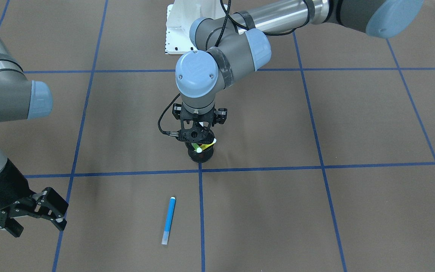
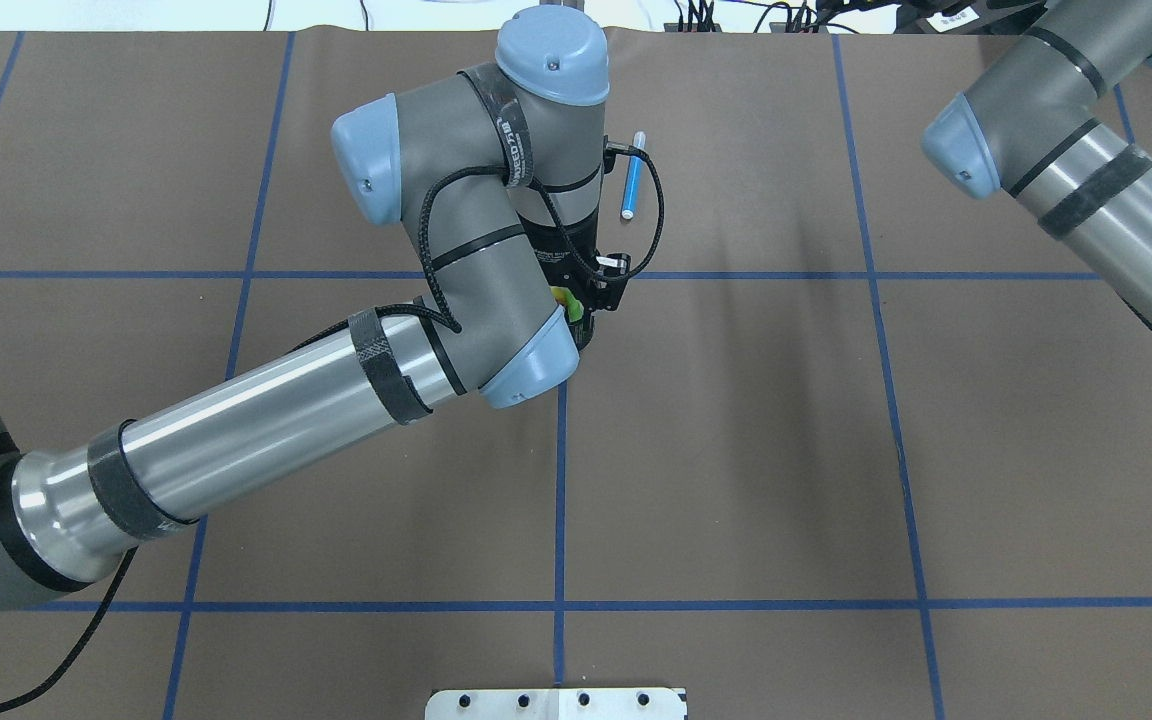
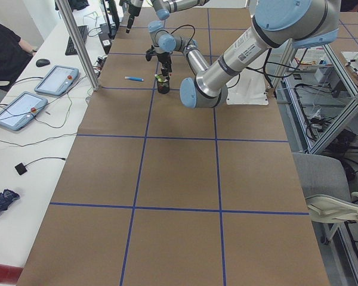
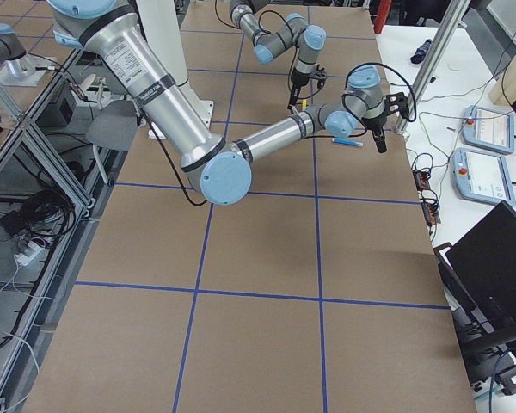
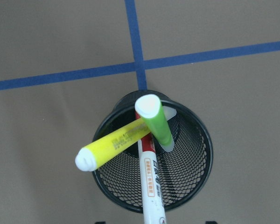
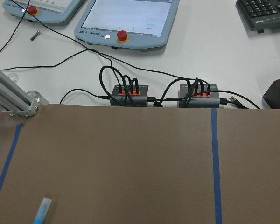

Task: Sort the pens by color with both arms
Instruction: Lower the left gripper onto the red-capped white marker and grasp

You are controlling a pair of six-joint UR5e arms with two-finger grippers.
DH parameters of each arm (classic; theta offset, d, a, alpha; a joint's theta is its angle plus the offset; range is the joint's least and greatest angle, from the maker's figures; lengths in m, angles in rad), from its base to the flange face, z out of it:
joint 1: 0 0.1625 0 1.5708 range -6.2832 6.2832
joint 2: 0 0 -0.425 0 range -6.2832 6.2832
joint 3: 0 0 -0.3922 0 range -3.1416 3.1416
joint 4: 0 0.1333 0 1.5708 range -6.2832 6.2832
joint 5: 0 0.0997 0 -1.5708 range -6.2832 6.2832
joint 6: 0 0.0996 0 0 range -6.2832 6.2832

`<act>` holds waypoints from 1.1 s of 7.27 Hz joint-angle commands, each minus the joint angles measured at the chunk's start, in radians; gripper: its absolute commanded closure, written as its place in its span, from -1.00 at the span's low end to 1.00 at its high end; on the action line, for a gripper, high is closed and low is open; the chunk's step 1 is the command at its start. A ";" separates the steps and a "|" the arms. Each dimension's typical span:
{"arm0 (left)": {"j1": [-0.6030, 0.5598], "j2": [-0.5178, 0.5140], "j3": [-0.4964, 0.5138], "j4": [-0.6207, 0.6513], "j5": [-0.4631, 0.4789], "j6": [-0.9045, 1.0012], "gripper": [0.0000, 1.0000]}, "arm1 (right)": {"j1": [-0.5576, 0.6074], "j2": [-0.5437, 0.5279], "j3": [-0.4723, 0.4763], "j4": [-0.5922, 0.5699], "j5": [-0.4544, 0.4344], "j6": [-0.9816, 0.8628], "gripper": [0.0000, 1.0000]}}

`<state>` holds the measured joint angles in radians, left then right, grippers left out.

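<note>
A black mesh cup (image 5: pixel 201 140) stands beside a crossing of blue tape lines. Three pens lean in it: a yellow one (image 5: pixel 114 144), a green one (image 5: pixel 157 122) and a white-barrelled one with red (image 5: pixel 150 184). My left gripper (image 1: pixel 199 142) hangs straight over the cup. Its finger ends barely show at the bottom corners of the left wrist view, wide apart, so it is open, and the white pen rises between them. The blue pen (image 1: pixel 168 221) lies flat on the mat, apart from the cup. My right gripper (image 1: pixel 40 226) hovers open and empty, off to one side of it.
The brown mat carries a grid of blue tape lines (image 1: pixel 201 211). The white base mount (image 1: pixel 176 34) sits at the robot's side. Beyond the mat's far edge lie teach pendants (image 6: pixel 126 18) and cable hubs (image 6: pixel 130 93). A person (image 3: pixel 6 53) sits at the side desk.
</note>
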<state>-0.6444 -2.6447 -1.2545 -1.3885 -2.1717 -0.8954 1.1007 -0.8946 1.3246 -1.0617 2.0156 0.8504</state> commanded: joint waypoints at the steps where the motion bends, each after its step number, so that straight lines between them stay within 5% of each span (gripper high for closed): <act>1: 0.000 0.009 0.001 0.002 0.000 0.000 0.09 | -0.001 0.000 0.001 0.000 0.000 -0.002 -1.00; 4: 0.000 0.009 -0.009 0.009 -0.002 -0.034 0.88 | -0.001 0.000 0.004 0.002 0.000 0.001 -1.00; 7: -0.001 0.029 -0.092 0.034 -0.003 -0.094 1.00 | -0.001 -0.001 0.010 0.003 0.000 0.002 -1.00; 8: -0.001 0.070 -0.188 0.086 -0.003 -0.094 1.00 | 0.001 -0.001 0.010 0.003 0.000 0.002 -1.00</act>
<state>-0.6456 -2.6135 -1.3474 -1.3518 -2.1746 -0.9861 1.1000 -0.8953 1.3336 -1.0585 2.0157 0.8523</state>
